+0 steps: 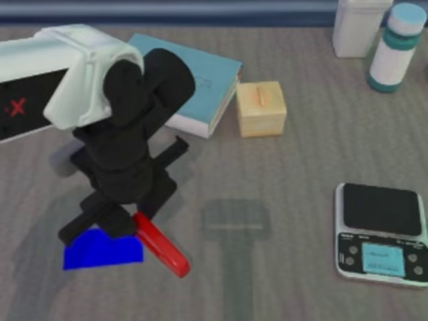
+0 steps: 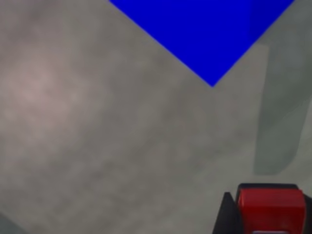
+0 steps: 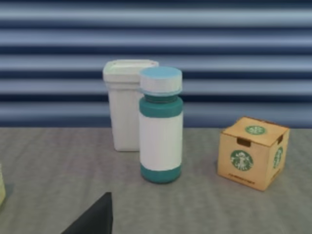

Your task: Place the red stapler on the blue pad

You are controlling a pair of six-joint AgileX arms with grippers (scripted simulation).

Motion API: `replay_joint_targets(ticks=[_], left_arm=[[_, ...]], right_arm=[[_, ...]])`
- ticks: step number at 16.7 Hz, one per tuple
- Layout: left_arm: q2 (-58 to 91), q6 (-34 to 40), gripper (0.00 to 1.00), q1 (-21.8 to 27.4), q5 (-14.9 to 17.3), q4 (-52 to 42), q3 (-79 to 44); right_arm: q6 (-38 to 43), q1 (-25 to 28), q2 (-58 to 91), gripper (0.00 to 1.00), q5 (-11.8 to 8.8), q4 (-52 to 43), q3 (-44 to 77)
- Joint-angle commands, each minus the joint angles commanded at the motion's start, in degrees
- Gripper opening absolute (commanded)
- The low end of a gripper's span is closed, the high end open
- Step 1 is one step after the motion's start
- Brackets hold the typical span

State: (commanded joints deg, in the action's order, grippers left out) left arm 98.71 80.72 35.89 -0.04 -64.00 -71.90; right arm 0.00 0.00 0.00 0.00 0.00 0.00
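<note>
The red stapler [image 1: 164, 247] hangs slantwise at the front left, its far end sticking out to the right of the blue pad [image 1: 100, 253]. My left gripper [image 1: 127, 224] is shut on the stapler's near end, just above the pad's back right edge. In the left wrist view the stapler [image 2: 270, 207] sits between the dark jaws, and a corner of the blue pad [image 2: 204, 29] lies on the table below. My right gripper [image 3: 100, 219] shows only as a dark wedge in its own wrist view and is out of the top view.
A light-blue book [image 1: 200, 80] lies behind the left arm, with a wooden box [image 1: 261, 108] beside it. A scale [image 1: 381, 231] sits at the front right. A white container [image 1: 358, 27] and a teal-capped bottle [image 1: 398, 47] stand at the back right.
</note>
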Motion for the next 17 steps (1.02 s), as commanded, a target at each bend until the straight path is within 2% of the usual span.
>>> replay_joint_targets(ticks=[3, 8, 17], left_arm=[[1.36, -11.62, 0.0, 0.13, -0.11, -0.78, -1.59], [3.72, -38.68, 0.0, 0.13, -0.38, -2.3, -3.53], [6.29, -100.05, 0.0, -0.12, -0.94, -4.2, -4.82]], right_arm=[[0.0, 0.0, 0.0, 1.0, 0.0, 0.0, 0.0], [0.0, 0.0, 0.0, 1.0, 0.0, 0.0, 0.0], [0.0, 0.0, 0.0, 1.0, 0.0, 0.0, 0.0]])
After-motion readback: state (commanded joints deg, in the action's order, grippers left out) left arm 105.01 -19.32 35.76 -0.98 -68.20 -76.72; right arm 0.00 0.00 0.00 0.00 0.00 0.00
